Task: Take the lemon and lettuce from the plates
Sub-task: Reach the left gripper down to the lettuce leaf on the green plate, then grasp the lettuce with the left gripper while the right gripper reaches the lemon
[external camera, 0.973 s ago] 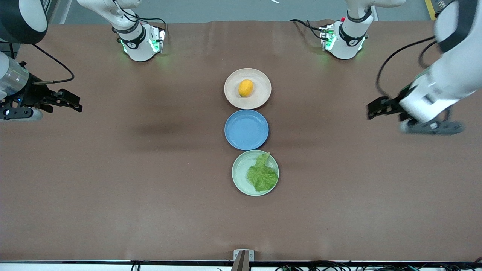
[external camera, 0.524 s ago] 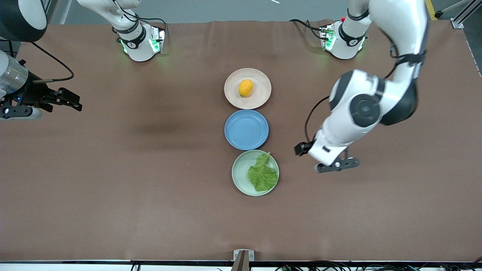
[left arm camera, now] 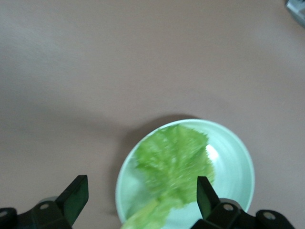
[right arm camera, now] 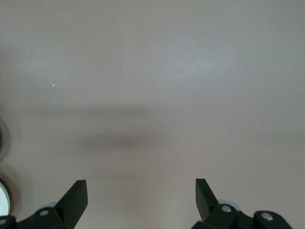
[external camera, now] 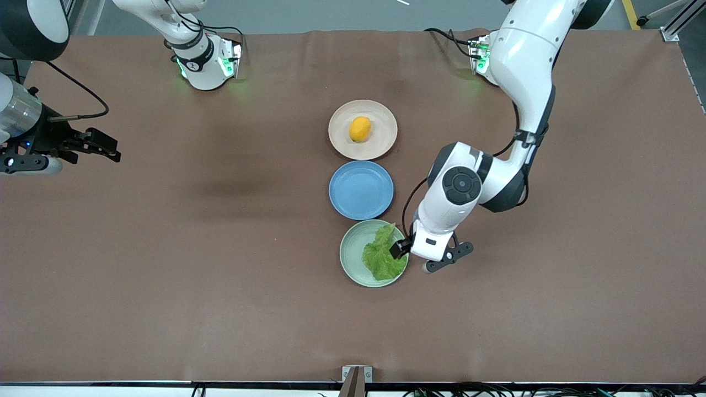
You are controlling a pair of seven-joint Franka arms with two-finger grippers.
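The lemon [external camera: 359, 129] lies on the beige-pink plate [external camera: 387, 139], the plate farthest from the front camera. The lettuce [external camera: 381, 256] lies on the mint green plate [external camera: 351, 249], the nearest one. My left gripper [external camera: 406, 251] is open and hovers over the edge of the mint plate toward the left arm's end, beside the leaf. In the left wrist view the gripper [left arm camera: 142, 191] has its fingers wide apart above the lettuce [left arm camera: 174, 160] and the mint plate [left arm camera: 240, 164]. My right gripper [external camera: 107, 149] is open and empty, waiting over bare table at the right arm's end [right arm camera: 141, 191].
An empty blue plate [external camera: 361, 189] sits between the two task plates, the three in a line down the middle of the brown table [external camera: 165, 248]. The two arm bases stand along the table's edge farthest from the front camera.
My left arm has swung in from its end of the table and come down to the mint plate's edge by the lettuce. The right arm has not moved.
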